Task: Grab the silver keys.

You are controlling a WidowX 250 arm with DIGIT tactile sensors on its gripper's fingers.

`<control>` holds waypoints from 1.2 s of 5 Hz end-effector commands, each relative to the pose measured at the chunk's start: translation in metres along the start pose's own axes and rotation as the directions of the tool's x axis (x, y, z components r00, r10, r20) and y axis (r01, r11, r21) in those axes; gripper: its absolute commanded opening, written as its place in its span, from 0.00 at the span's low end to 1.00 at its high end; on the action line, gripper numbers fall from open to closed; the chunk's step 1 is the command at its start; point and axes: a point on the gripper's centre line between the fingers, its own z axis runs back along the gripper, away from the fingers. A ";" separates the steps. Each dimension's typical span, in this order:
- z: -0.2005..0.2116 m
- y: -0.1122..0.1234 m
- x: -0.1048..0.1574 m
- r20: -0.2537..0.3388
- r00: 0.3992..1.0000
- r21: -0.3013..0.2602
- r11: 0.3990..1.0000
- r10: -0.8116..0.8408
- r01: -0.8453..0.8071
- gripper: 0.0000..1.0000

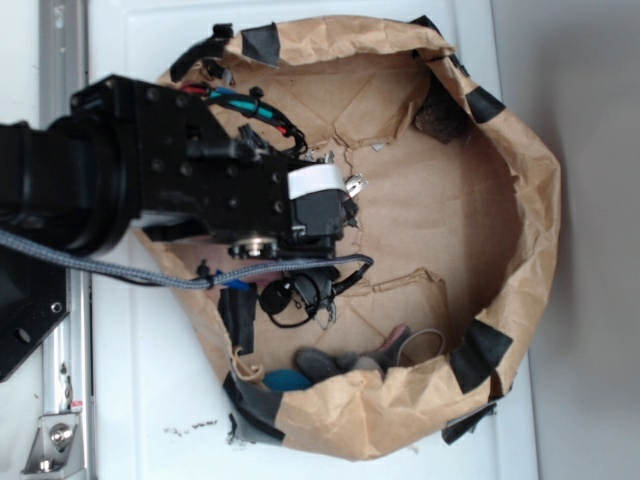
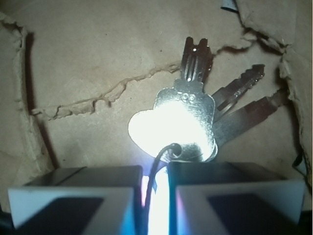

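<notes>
the end effector has its two pads nearly together, clamped on the thin wire ring of the silver keys, which fan out just beyond the pads over torn brown paper. in the exterior view the end effector sits in the upper left part of a brown paper basin patched with black tape, and the silver keys peek out at its tip. whether the keys touch the paper cannot be told. near the basin's lower edge lie blue and grey scraps with a tan rubber-band loop. the basin rests on a white worktop.
</notes>
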 end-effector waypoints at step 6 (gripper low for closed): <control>0.169 -0.001 0.051 0.101 0.993 -0.242 0.970 0.055 -0.029 0.00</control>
